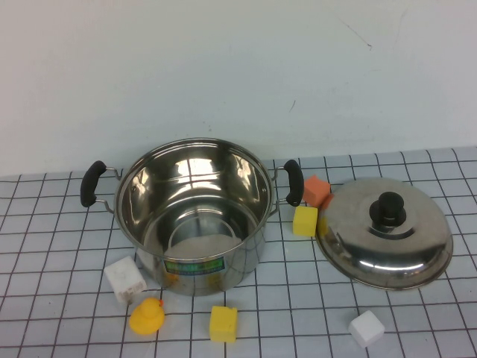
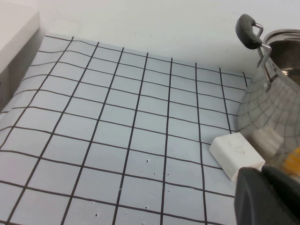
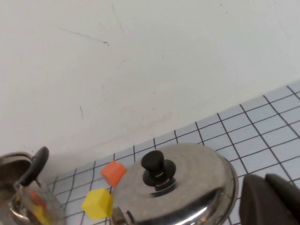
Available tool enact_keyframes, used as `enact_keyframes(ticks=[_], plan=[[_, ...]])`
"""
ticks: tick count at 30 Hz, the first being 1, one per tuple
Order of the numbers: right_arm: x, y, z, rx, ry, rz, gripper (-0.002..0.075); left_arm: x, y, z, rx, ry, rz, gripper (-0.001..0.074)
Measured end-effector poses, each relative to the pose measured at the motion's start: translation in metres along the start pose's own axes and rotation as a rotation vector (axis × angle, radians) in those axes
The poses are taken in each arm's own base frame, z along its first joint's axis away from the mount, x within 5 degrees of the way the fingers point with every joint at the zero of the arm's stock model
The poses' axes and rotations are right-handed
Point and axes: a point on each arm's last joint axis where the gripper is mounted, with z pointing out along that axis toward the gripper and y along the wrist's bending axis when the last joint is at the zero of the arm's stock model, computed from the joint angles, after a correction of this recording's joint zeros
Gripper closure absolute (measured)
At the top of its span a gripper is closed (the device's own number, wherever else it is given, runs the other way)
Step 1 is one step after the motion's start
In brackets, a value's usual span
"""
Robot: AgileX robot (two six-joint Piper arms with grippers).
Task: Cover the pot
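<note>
While neither arm appeared in the high view, the pot (image 1: pixel 192 216) stood upright and uncovered on the gridded table (image 1: pixel 45 246), mouth open toward the ceiling, its two black handles lying on a line across the table from the robot's left to its right and its green-blue label turned toward the robot. Just to its right the lid (image 1: pixel 384 231) rested dome up with its black knob (image 1: pixel 388 209) on top, which I judged a handy pose for a grasp from above. An orange block (image 1: pixel 317 190) and a yellow block (image 1: pixel 304 221) sat between pot and lid; a white block (image 1: pixel 124 279), a yellow duck (image 1: pixel 147 315) and another yellow block (image 1: pixel 223 324) lay near the pot's front, and a second white block (image 1: pixel 366 328) lay in front of the lid. From the left wrist view, the left gripper (image 2: pixel 267 197) showed only as a dark edge low beside the white block (image 2: pixel 236 156) and the pot wall (image 2: pixel 269 108); I could not tell whether it was open or closed. From the right wrist view, the right gripper (image 3: pixel 272 201) likewise showed only a dark corner just beside the lid (image 3: pixel 176 187), well short of the knob (image 3: pixel 158 166), its state also unreadable.
</note>
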Motion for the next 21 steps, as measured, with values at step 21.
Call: enact_keyframes(ticks=[21], plan=[[-0.107,0.033,0.038,0.080,0.046,-0.462,0.0728,0.000,0.000,0.000,0.000,0.000,0.000,0.0738]])
